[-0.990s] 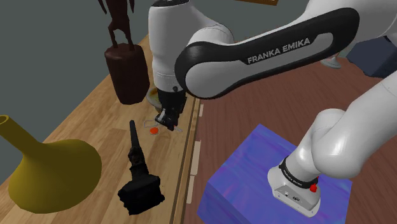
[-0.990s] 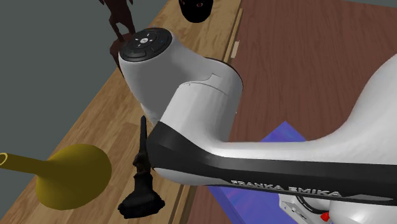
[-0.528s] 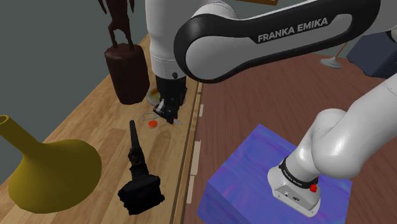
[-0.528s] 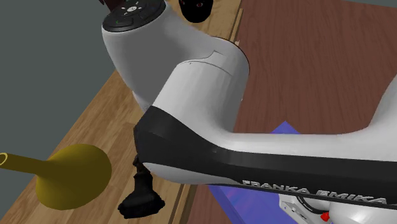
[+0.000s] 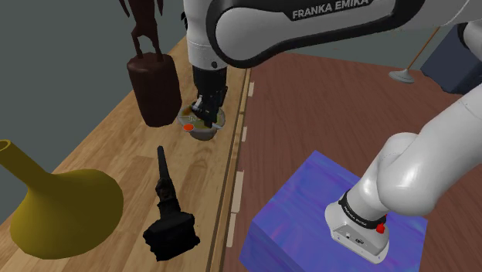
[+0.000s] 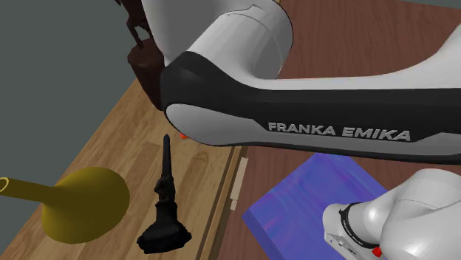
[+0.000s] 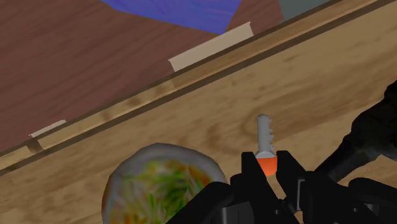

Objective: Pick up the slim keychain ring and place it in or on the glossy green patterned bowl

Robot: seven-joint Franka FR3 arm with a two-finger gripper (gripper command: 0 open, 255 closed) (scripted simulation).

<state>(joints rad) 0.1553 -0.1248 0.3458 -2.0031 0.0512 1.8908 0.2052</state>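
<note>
Black fingers (image 7: 249, 170) pinch the keychain (image 7: 265, 147) by its orange head — the grey key juts out beyond their tips. The gripper (image 5: 205, 114) hangs just by the green-patterned bowl (image 5: 202, 133) — on the wooden table (image 5: 108, 154).

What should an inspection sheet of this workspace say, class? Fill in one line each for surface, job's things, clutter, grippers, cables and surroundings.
Surface: light wooden tabletop, with plank seams along its edge.
Job's things: slim keychain with a grey key blade and orange head, clasped between the fingers close beside the bowl; glossy green patterned bowl, upright on the tabletop.
Clutter: dark brown cylinder bearing a figurine; yellow wide-bottomed vase; black statuette.
Grippers: all-black two-finger gripper, shut on the keychain, low by the bowl.
Cables: nothing seen.
Surroundings: reddish-brown plank floor; blue box stand; grey wall.
</note>
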